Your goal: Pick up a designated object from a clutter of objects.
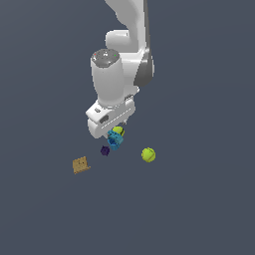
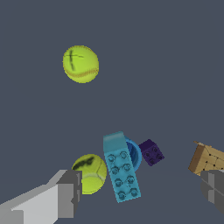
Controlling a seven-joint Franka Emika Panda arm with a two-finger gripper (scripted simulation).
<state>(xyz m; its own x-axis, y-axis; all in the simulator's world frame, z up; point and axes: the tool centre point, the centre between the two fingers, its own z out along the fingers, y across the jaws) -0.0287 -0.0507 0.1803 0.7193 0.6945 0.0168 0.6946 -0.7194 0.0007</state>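
Note:
The designated object, a cyan-teal studded block [image 2: 121, 168], lies in the clutter of objects, leaning against a blue round cup [image 2: 134, 153]. A yellow-green ball [image 2: 90, 173] touches its other side. My gripper [image 2: 140, 191] hovers open above the block, and its grey fingers [image 2: 65, 192] straddle the group without touching it. In the exterior view the block [image 1: 114, 142] shows just under the white hand [image 1: 109, 117], which hides the fingertips.
A dark purple cube [image 2: 151, 152] sits beside the cup. A tan flat box [image 2: 206, 159] lies close to one finger. A second yellow-green ball [image 2: 81, 64] rests apart from the group, toward the exterior view's right [image 1: 148, 155]. The floor is plain dark grey.

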